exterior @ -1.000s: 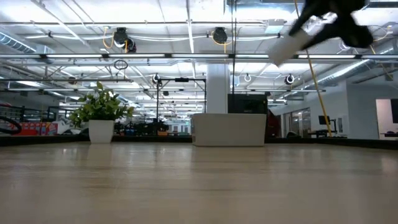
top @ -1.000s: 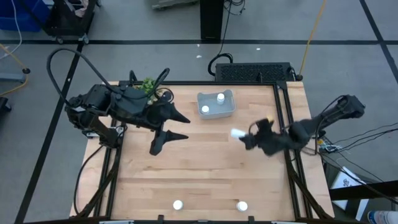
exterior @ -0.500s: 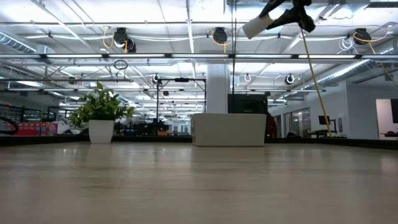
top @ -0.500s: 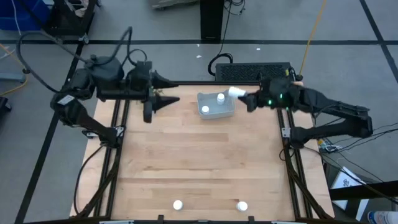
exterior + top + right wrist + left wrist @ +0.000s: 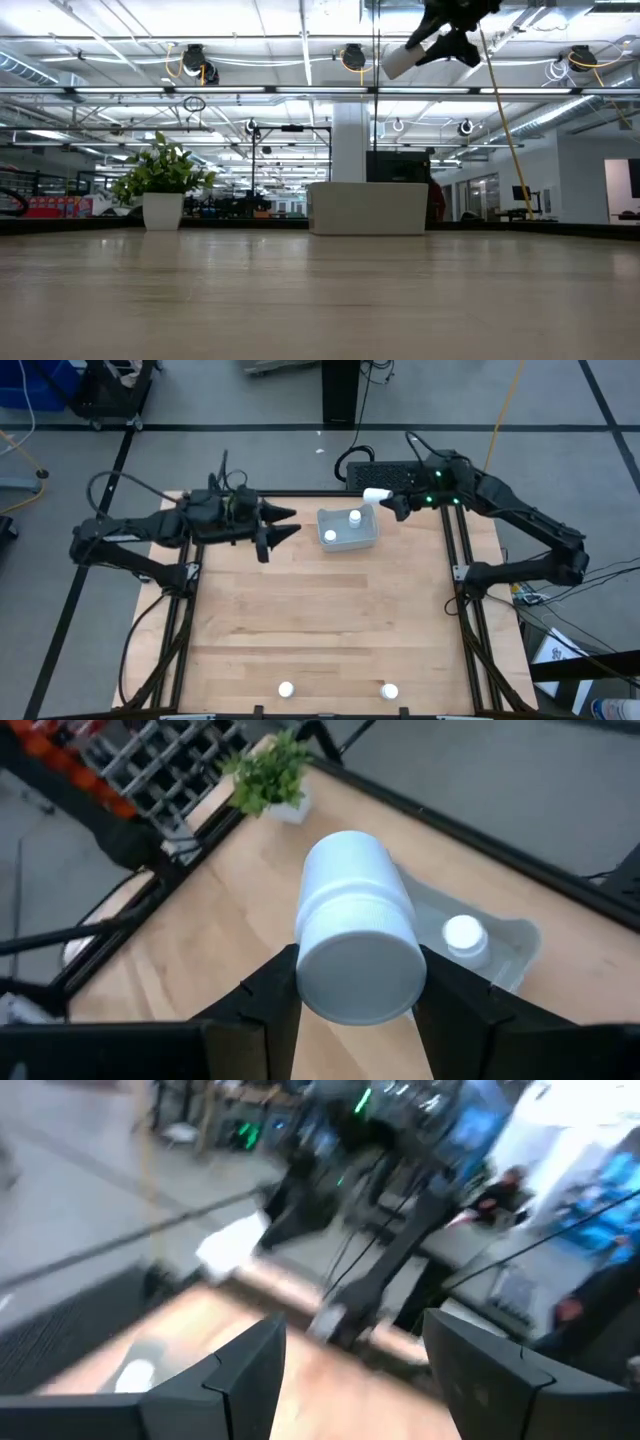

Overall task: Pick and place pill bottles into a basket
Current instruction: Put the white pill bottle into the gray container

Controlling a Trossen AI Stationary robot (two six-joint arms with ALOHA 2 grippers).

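1. High view showed a pill bottle (image 5: 375, 494) lying sideways between the fingers of the right gripper (image 5: 388, 501), held in the air just past the table's far edge, beside the basket's far right corner.
2. Right wrist view showed that bottle (image 5: 357, 928) clamped between the two dark fingers (image 5: 262, 995), cap toward the camera.
3. The basket (image 5: 368, 540) sat near the middle of the table's far edge, with two bottles (image 5: 354, 517) standing inside it; the second (image 5: 331, 536) was nearer its left wall.
4. Two more bottles stood by the table's near edge, one (image 5: 286, 688) left of centre and one (image 5: 390, 691) right of it, well apart.
5. The left gripper (image 5: 284, 525) hung near the far edge, left of the basket, fingers spread and holding nothing.
6. A green plant (image 5: 162, 171) in a white pot stood toward the far left corner.
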